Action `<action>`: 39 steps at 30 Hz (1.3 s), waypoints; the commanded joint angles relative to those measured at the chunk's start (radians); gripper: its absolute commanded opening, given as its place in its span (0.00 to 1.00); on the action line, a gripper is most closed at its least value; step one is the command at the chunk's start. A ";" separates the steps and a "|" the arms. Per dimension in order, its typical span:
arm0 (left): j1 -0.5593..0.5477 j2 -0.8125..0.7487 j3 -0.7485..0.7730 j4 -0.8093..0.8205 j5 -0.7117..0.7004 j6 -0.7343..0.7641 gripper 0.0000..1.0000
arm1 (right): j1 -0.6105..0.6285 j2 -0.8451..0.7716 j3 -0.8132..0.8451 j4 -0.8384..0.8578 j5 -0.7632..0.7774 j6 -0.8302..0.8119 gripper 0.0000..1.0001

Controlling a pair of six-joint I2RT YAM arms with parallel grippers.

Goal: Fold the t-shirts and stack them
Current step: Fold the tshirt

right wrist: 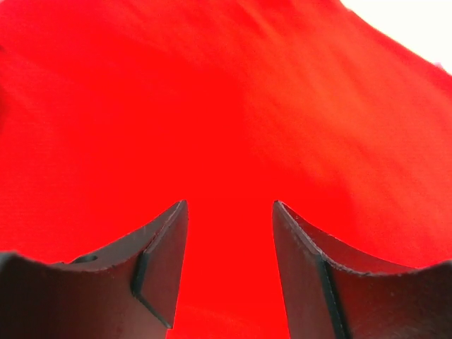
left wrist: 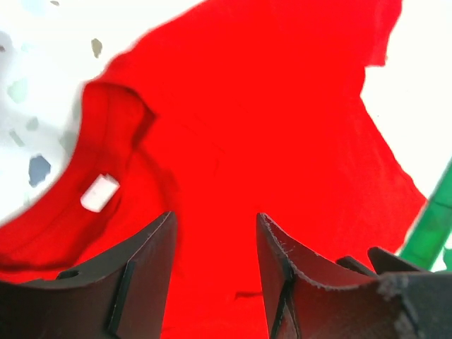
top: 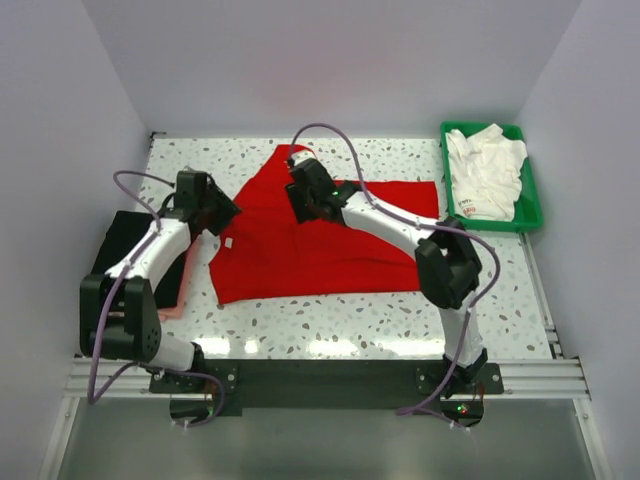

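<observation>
Lying spread mid-frame on the speckled surface [top: 400, 320] is a red t-shirt [top: 300, 255]. Both pincers hover over it, jaws apart, holding nothing: the left pincer [left wrist: 215, 214] by its collar [left wrist: 113, 134] at left, the right pincer [right wrist: 230, 203] above its upper middle. White t-shirts [top: 485, 170] fill a green tray [top: 531, 205], upper right.

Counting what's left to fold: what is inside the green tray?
Crumpled white t-shirts fill the green tray. How many there are, and anything beneath them, is covered.
</observation>
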 commanded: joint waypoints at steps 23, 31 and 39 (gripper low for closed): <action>-0.206 -0.188 -0.331 0.065 0.027 0.069 0.42 | -0.257 -0.527 -0.822 -0.006 0.097 0.280 0.43; -0.206 -0.176 -0.344 0.063 0.023 0.055 0.41 | -0.317 -0.504 -0.812 -0.002 0.080 0.266 0.40; -0.206 -0.159 -0.346 0.060 0.012 0.057 0.41 | -0.323 -0.565 -0.868 -0.015 0.095 0.295 0.40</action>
